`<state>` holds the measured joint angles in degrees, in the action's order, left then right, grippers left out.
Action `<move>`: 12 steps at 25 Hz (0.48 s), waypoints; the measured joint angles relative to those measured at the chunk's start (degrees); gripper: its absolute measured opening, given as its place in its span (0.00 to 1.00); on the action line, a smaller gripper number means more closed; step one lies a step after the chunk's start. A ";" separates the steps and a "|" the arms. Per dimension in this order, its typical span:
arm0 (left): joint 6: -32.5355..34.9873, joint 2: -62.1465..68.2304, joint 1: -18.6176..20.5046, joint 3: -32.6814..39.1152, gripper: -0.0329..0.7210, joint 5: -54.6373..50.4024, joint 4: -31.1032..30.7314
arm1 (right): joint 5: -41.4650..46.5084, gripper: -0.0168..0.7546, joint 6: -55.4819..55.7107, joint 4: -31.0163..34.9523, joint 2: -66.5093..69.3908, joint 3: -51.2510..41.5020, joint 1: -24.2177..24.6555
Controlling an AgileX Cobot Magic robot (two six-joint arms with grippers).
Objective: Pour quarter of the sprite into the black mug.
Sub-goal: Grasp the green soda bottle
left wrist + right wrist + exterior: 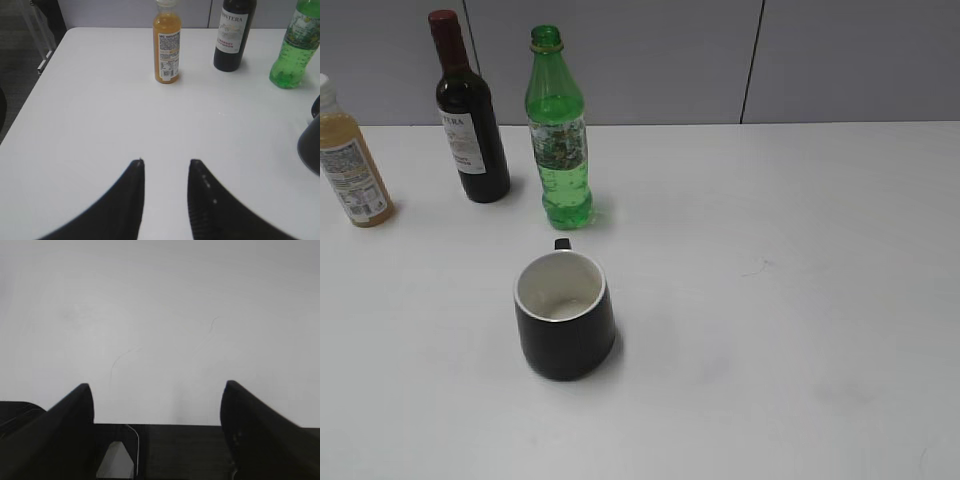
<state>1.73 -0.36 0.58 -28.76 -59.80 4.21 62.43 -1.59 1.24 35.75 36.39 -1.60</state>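
Bare table [160,315] seen ahead of right gripper [157,392], nothing between jaws. Ahead of left gripper [166,162]: open tabletop, then row of juice bottle [166,47], wine bottle [234,35], sprite [295,50]; black mug [311,137] close at right.

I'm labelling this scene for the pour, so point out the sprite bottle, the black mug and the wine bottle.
sprite bottle [560,150], exterior view, on the label band.
black mug [567,340], exterior view, on the outer black wall.
wine bottle [470,130], exterior view, on the dark body beside the label.
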 joint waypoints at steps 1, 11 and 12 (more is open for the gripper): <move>0.00 0.00 0.00 0.00 0.36 0.00 0.00 | -0.53 0.79 0.00 0.00 -1.97 -1.69 0.00; 0.00 0.00 0.00 0.00 0.36 0.00 0.00 | -4.26 0.79 -0.22 0.00 -21.92 -10.97 0.00; 0.00 0.00 0.00 0.00 0.36 0.00 0.00 | -4.95 0.79 -0.24 0.00 -23.95 -11.12 0.00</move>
<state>1.73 -0.36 0.58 -28.76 -59.80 4.21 57.48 -1.83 1.24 11.80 25.28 -1.60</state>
